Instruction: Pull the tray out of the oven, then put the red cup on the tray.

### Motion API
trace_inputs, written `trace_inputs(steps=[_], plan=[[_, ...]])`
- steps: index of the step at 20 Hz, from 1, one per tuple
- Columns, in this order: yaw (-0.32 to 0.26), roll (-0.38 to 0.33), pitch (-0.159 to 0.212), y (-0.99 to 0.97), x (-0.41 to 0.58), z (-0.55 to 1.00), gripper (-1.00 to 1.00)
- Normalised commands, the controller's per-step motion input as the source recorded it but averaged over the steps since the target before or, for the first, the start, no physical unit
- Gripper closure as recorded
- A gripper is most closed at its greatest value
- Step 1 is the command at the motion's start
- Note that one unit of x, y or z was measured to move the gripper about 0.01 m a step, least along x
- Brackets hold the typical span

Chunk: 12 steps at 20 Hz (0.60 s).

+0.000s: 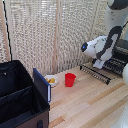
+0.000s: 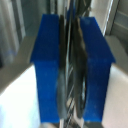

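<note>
One red cup (image 1: 70, 79) stands upright on the pale wooden table (image 1: 90, 102), small, plain and slightly tapered, with no handle. It sits near the middle of the exterior view, just beside a small white bowl (image 1: 51, 80) with yellow bits, which lies to its left. Well apart from the cup, at the exterior view's right edge, is the dark oven (image 1: 121, 52), only partly in frame. Its hinged door (image 1: 95, 73) lies folded down toward the table, the long bar handle along its near edge. The tray (image 1: 116, 65), a dark rack of thin parallel bars, shows at the oven's mouth above the door.

From the top right the white arm (image 1: 107, 42) bends down, its wrist low in front of the oven opening. The gripper (image 1: 98, 64) hangs at the tray's front edge, over the lowered door.

Up close in the wrist view, the two blue fingers (image 2: 49, 65) stand close together with thin dark metal bars (image 2: 74, 70) squeezed between them, so the claw is pinching the tray's edge; the picture is blurred.

A big black fabric case (image 1: 20, 97) with a blue panel fills the near left of the exterior view.
</note>
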Motion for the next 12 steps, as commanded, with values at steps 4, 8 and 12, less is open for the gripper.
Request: trace_inputs(steps=[4,8,12], plan=[[0.0,0.026,-0.127,0.96,-0.001,-0.1,1.0],[-0.003,0.011,-0.061,0.81,0.0,-0.13,1.0],[-0.008,0.013,0.006,0.23,0.047,-0.07,-1.0]])
